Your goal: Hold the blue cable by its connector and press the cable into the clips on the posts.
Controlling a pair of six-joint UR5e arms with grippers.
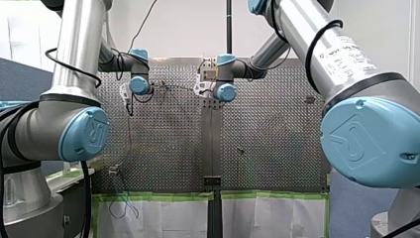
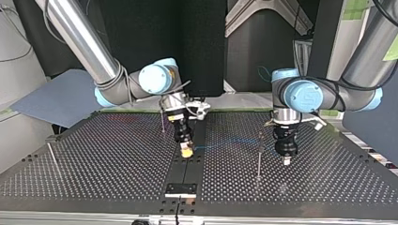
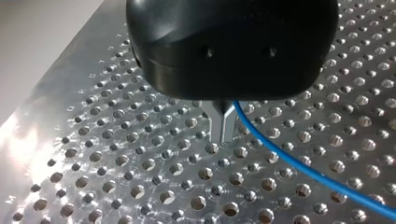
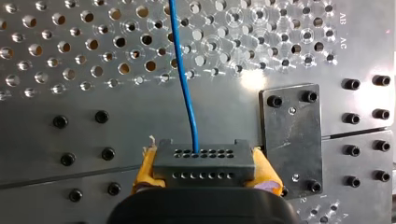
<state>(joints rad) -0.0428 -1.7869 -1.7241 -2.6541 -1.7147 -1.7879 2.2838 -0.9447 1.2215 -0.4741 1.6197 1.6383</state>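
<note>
A thin blue cable (image 4: 184, 70) leaves a black connector block (image 4: 203, 161) with rows of small holes. My right gripper (image 4: 204, 173) is shut on that connector, its yellow pads (image 4: 145, 168) against both sides. In the top view the right gripper (image 2: 187, 151) hovers low over the dark centre strip. The cable (image 2: 225, 146) runs faintly across to my left gripper (image 2: 286, 160). In the left wrist view the metal fingers (image 3: 215, 122) of my left gripper (image 3: 223, 136) are pressed together just above the perforated plate, and the cable (image 3: 299, 163) trails away from them.
A thin upright post (image 2: 259, 157) stands next to the left gripper. Another post (image 2: 162, 119) stands behind the right gripper, and a third (image 2: 51, 157) leans at the top view's far left. A bolted black plate (image 4: 290, 135) lies beside the connector.
</note>
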